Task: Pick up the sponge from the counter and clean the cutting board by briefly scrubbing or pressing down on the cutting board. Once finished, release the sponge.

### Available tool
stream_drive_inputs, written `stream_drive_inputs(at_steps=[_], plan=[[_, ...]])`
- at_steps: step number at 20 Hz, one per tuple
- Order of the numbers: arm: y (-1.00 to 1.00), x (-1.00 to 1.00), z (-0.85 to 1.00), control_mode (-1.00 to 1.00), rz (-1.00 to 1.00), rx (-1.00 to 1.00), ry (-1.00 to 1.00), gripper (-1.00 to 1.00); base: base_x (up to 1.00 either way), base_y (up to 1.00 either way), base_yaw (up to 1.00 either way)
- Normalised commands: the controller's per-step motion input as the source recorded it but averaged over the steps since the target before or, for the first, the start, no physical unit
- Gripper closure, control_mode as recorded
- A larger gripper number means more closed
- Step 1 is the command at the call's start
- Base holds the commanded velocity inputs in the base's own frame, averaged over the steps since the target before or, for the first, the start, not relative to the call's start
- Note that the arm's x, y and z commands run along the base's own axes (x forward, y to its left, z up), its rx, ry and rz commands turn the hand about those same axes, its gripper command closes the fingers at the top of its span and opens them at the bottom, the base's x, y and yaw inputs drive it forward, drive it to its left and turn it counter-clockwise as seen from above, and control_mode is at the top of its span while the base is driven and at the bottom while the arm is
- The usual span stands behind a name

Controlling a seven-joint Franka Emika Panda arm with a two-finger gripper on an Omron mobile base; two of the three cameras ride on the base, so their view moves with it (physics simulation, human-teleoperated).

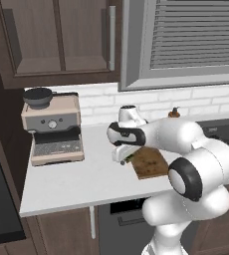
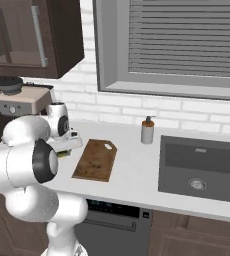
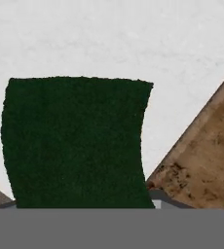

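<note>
- Your two-finger gripper hangs low over the broad light grey-white counter, just off the left edge of the cutting board.
- In the hand view you look straight down on the small rectangular sponge; its dark green top shows between the fingers above the pale worktop, close under the hand.
- From the right base view you can catch a sliver of that sponge, green with a hint of yellow, under the white hand.
- You cannot tell whether the fingers are spread or closed: the tips are hidden in the hand view, and the hand's body covers them in both base views.
- The flat brown wooden cutting board with mottled grain lies on the counter just beside the sponge; one corner of it shows at the right of the hand view. Whether the two touch is not clear.
- The board's small pale notch sits at its far short end, toward the wall.
- To your left stands a beige and grey espresso machine.
- A small grey soap dispenser stands between the board and the dark sink basin.
</note>
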Motion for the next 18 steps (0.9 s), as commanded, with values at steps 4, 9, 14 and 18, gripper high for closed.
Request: stream_drive_inputs(at_steps=[4, 9, 14, 18], plan=[[0.89, 0.01, -0.16, -1.00, 0.24, -0.01, 0.06, 1.00, 0.00, 0.00, 0.00], [0.63, 0.00, -0.53, -1.00, 0.19, 0.00, 0.07, 1.00, 0.00, 0.00, 0.00], [0.15, 0.00, -0.62, -1.00, 0.08, 0.01, 0.04, -1.00, 0.00, 0.00, 0.00], [0.00, 0.00, -0.14, -1.00, 0.03, 0.05, -0.03, -1.00, 0.00, 0.00, 0.00]])
